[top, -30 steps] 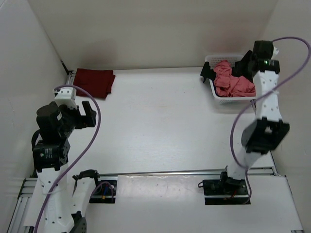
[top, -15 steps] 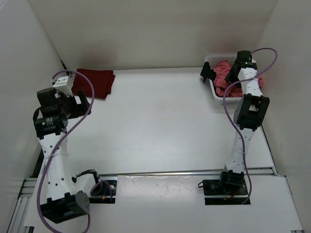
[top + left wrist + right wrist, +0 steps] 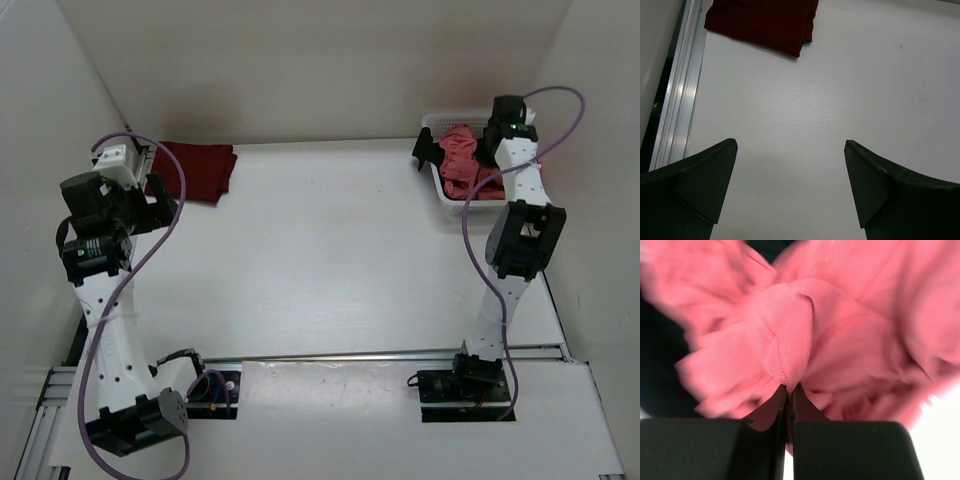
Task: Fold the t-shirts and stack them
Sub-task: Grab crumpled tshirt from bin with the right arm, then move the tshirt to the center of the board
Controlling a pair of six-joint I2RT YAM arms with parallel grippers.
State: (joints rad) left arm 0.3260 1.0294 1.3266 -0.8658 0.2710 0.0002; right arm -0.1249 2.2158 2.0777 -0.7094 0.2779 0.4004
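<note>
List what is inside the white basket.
A crumpled salmon pink t-shirt fills the white basket, pinched by the right claw. A black t-shirt hangs over the rim facing the table's middle. The basket floor and anything beneath the pink cloth are covered.

Bright, even light floods the white table [image 3: 330,250]; shadows faint and soft; in the right wrist view the pink shirt [image 3: 840,340] blurs toward the edges; white glare at lower right.
</note>
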